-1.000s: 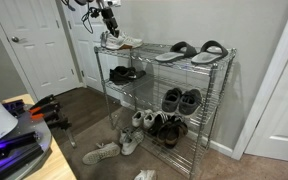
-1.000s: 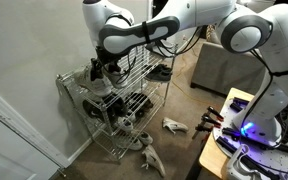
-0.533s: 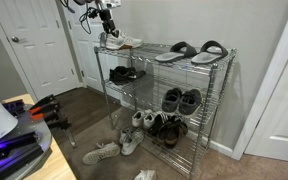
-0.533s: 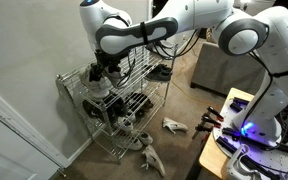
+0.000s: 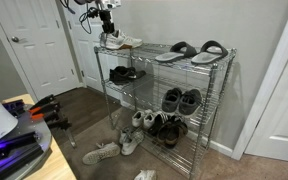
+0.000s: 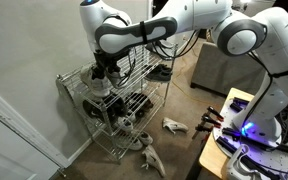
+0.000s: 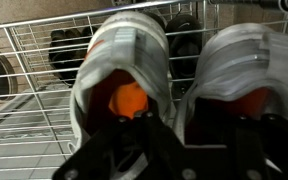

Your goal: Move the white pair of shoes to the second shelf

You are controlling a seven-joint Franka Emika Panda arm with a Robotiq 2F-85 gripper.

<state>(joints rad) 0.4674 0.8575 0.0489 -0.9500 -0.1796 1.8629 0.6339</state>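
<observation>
The white pair of shoes (image 5: pixel 123 41) stands at the near end of the wire rack's top tier, also seen in an exterior view (image 6: pixel 97 85). My gripper (image 5: pixel 109 32) hangs right over their heels. In the wrist view the two white shoes (image 7: pixel 130 52) fill the frame, orange lining showing inside. My gripper (image 7: pixel 177 115) is closing on the adjoining inner heel walls of the pair, with white fabric between the dark fingers (image 7: pixel 144 135). The second shelf (image 5: pixel 149 88) lies one tier below.
Grey-and-black slide sandals (image 5: pixel 190 51) share the top tier. Black shoes (image 5: pixel 124 74) and dark sneakers (image 5: pixel 180 100) sit on the middle tier, more shoes (image 5: pixel 156 124) lower down. Loose sneakers (image 5: pixel 102 152) lie on the carpet. A white door (image 5: pixel 39 50) stands beside the rack.
The jaws are closing in from wide open toward the shoes' inner heel walls. The arm has barely shifted and the shoes stay on the top tier.
</observation>
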